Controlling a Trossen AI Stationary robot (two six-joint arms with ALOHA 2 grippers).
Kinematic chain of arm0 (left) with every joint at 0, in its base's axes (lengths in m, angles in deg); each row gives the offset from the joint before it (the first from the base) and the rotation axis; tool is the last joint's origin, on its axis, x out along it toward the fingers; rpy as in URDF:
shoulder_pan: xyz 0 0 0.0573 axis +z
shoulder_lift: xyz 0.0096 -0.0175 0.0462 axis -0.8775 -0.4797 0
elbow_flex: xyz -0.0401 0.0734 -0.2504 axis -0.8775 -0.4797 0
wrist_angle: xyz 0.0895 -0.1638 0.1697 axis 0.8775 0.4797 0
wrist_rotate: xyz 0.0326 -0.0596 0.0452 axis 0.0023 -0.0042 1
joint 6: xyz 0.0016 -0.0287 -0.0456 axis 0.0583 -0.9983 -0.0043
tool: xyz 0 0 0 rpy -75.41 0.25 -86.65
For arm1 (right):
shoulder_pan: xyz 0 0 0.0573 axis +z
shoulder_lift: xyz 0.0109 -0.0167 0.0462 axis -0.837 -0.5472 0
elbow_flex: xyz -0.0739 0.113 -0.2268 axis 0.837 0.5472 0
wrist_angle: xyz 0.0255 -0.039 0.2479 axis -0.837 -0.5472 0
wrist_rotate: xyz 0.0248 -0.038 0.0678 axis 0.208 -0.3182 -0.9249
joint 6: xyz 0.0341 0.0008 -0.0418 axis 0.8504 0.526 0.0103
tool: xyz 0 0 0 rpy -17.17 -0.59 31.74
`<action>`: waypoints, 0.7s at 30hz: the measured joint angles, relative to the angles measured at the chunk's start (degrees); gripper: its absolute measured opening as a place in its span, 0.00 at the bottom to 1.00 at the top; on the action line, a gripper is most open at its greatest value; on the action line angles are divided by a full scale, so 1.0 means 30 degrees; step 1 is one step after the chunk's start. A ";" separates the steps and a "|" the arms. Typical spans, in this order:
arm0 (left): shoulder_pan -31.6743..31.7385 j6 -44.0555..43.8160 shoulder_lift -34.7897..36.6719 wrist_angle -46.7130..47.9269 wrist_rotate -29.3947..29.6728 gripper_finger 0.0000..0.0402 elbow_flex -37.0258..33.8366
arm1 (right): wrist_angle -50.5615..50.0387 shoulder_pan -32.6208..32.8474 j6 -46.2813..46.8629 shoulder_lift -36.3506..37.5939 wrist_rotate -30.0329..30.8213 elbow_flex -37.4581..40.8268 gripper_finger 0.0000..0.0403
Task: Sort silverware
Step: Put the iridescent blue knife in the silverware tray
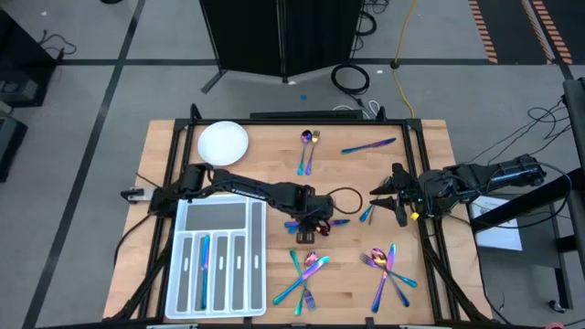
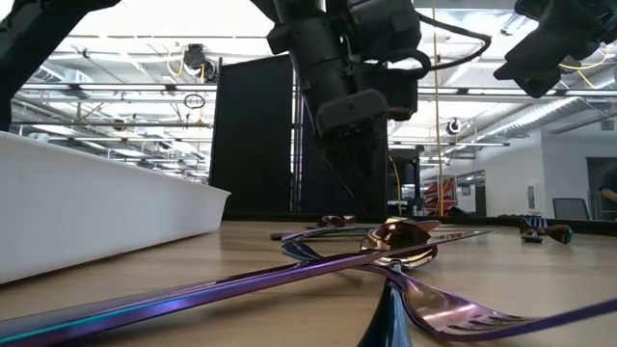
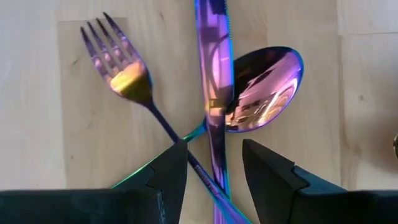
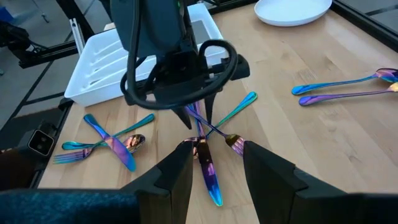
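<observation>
Left gripper (image 3: 213, 163) poised directly over a crossed cluster of silverware at mid-table, fingers (image 3: 166, 177) parted and empty. Straddled between the tips: a purple knife (image 3: 213, 74) crossing a fork's handle. Fork (image 3: 124, 68) just beyond one finger, spoon (image 3: 264, 90) just beyond the other, bowl touching the knife. Compartment tray (image 1: 219, 260) close in front of the arm, with one piece (image 1: 205, 259) already in a slot. Right gripper (image 1: 388, 194) waiting near the right table edge, jaws apart, nothing held. More silverware (image 1: 308, 146) scattered beyond, another group (image 1: 388, 267) toward the front.
</observation>
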 joint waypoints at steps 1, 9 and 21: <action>-0.0004 -0.0007 -0.0054 0.0016 0.0000 0.39 0.0000 | 0.0005 0.0000 0.0000 0.0000 0.0000 0.0000 0.32; -0.0127 0.0000 -0.0416 -0.0217 -0.0014 0.39 -0.0015 | -0.0009 0.0000 0.0000 -0.0007 0.0000 0.0000 0.32; -0.0141 -0.0003 -0.0939 -0.0327 -0.0298 0.39 -0.0066 | -0.0082 -0.0007 0.0000 -0.0029 0.0004 0.0000 0.32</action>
